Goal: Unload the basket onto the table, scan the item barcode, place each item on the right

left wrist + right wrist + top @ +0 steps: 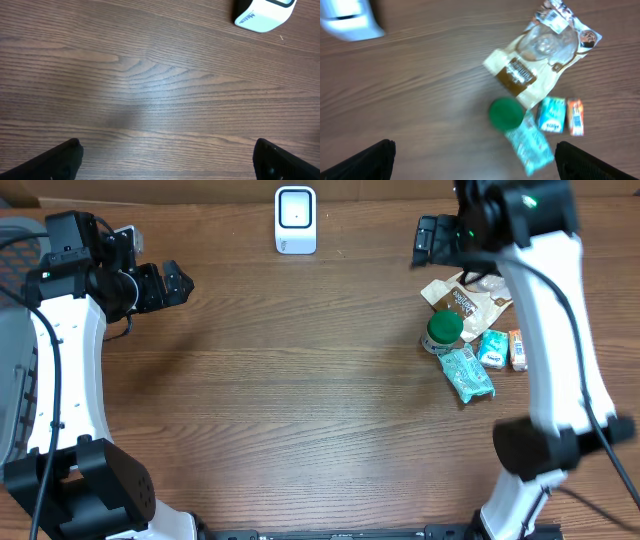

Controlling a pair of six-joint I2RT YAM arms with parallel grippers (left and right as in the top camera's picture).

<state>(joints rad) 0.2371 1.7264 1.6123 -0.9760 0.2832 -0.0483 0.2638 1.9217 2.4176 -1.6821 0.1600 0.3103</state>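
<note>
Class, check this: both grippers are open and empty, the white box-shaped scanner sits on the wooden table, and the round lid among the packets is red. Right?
Not quite. The round lid among the packets is green, not red; the right wrist view shows it. The left gripper and right gripper are open and empty, and the white box-shaped scanner sits on the wooden table.

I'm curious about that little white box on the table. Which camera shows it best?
The overhead view: the white scanner is whole and sharp there. The left wrist view cuts it off at the frame's edge; the right wrist view shows it blurred and partial.
</note>
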